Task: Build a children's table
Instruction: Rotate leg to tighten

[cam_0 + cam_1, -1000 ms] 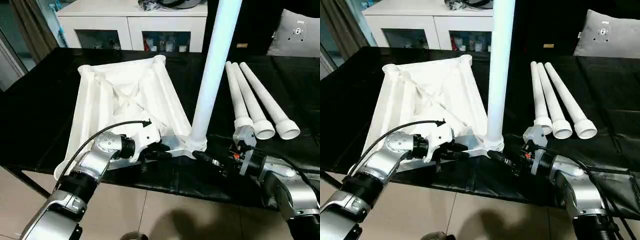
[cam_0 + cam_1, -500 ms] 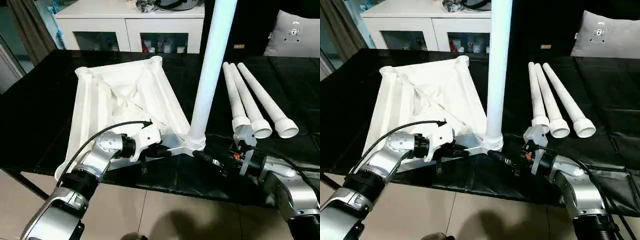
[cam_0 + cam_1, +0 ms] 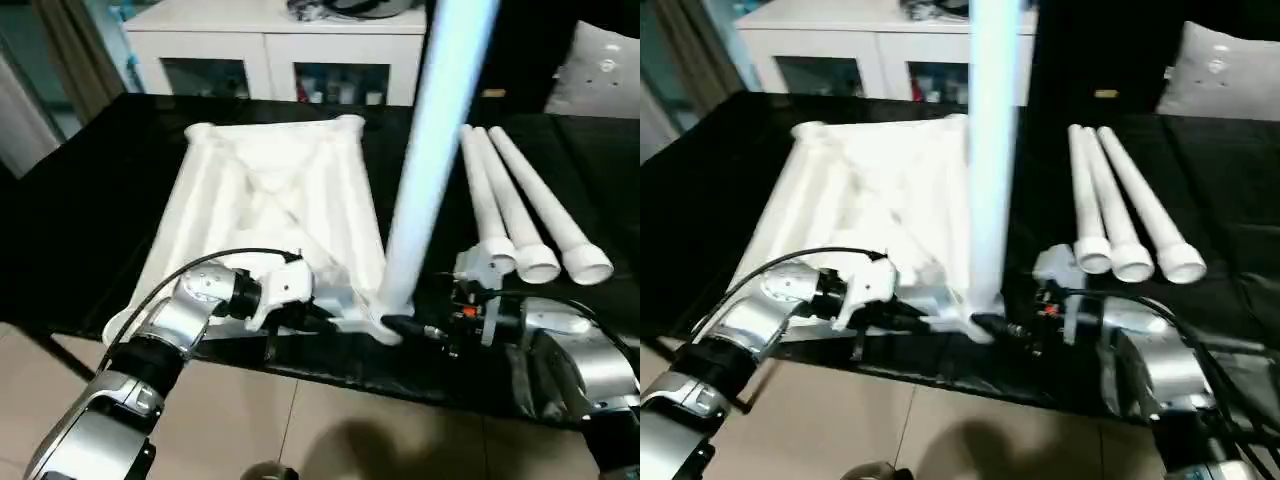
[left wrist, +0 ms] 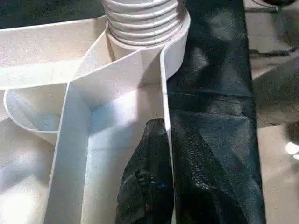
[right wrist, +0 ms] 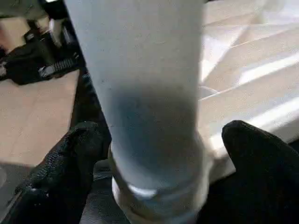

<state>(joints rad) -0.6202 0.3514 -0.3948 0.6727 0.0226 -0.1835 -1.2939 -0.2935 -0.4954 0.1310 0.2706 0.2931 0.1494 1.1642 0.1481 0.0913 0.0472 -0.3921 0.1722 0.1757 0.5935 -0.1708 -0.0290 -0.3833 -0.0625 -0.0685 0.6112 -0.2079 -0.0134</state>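
- Three spare legs (image 3: pixel 520 215) lie side by side right of tabletop (image 3: pixel 270 215); cabinet (image 3: pixel 290 50) behind, cushion (image 3: pixel 605 70) far right.
- Upright leg (image 3: pixel 430 170) cut off at top.
- Left gripper (image 4: pixel 161 186) pinches tabletop rim; right gripper (image 5: pixel 154 154) spread around upright leg.

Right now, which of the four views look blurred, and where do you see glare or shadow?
Both eye views are smeared by motion; the upright leg looks streaked. Left wrist view is sharp, with glare on the tabletop rim. Right wrist view is soft, the leg shadowed low down.
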